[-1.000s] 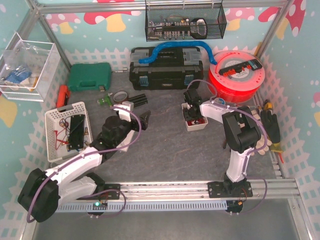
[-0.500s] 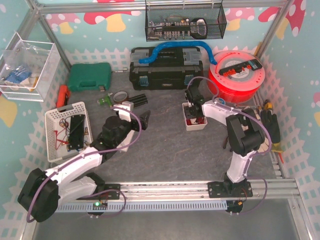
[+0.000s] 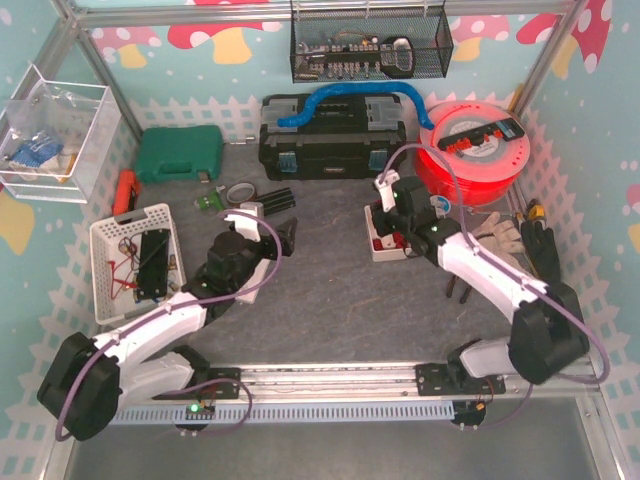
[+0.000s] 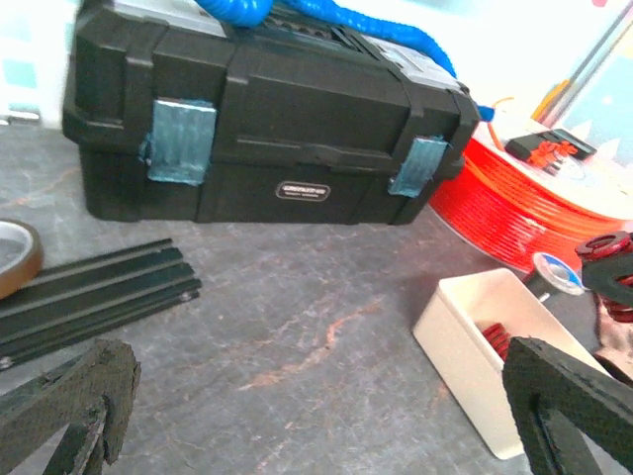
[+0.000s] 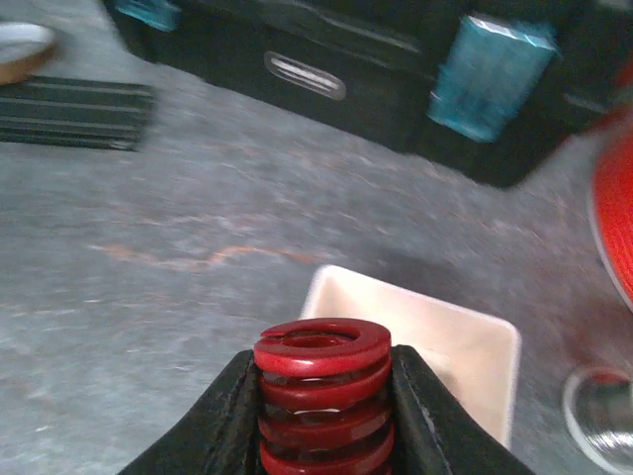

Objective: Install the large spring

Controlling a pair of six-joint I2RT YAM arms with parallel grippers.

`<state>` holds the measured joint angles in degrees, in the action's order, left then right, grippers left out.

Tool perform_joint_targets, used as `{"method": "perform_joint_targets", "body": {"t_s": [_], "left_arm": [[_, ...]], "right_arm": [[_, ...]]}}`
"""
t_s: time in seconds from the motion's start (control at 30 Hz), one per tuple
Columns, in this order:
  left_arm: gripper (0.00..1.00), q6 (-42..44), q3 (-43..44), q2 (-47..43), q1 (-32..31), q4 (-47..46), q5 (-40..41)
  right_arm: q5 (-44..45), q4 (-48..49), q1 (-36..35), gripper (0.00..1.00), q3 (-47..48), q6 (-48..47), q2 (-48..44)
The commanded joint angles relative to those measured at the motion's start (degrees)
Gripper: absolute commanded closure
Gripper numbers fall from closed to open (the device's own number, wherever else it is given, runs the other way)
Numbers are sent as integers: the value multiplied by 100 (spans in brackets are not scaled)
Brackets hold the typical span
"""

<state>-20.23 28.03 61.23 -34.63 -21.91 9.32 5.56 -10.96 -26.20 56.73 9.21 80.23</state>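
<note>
My right gripper (image 5: 323,416) is shut on a large red coil spring (image 5: 322,381), held upright just above the near rim of a small white bin (image 5: 420,341). In the top view this gripper (image 3: 398,205) hovers over the same bin (image 3: 385,246), which lies right of centre. More red springs (image 4: 497,339) lie inside the bin (image 4: 475,341), seen in the left wrist view. My left gripper (image 4: 316,416) is open and empty, its fingers (image 4: 569,401) spread wide over bare table left of the bin; in the top view it (image 3: 290,238) sits mid-table.
A black toolbox (image 3: 330,137) with a blue hose stands at the back, a red filament spool (image 3: 473,150) to its right. Black rails (image 3: 270,200) and a tape roll (image 3: 239,190) lie behind the left gripper. A white basket (image 3: 135,260), a green case (image 3: 178,152), gloves (image 3: 520,245).
The right arm has swung its elbow out to the right and lifted the gripper with the spring up out of the bin. The left arm has barely moved.
</note>
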Motion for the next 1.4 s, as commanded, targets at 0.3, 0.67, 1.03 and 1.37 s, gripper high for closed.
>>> {"method": "perform_joint_targets", "body": {"t_s": [0.3,0.67,1.03,1.37], "left_arm": [[28,-864,672,-66,-30,1237,-2143],[41,-903,1311,76,-314,1902,-3450],[52,-804,1929,894,-624,2040,-3667],[63,-701,2276,1410,-773,2404,-3560]], "right_arm": [[-1580,4019,-1343,100,-2651,-1971,-1994],[-1632,5084,-1634,100,-3274,-2367,-1788],[-1606,5585,-1891,100,-3436,-2446,-1548],[-1343,5659,-1959,100,-3476,-2460,-1523]]}}
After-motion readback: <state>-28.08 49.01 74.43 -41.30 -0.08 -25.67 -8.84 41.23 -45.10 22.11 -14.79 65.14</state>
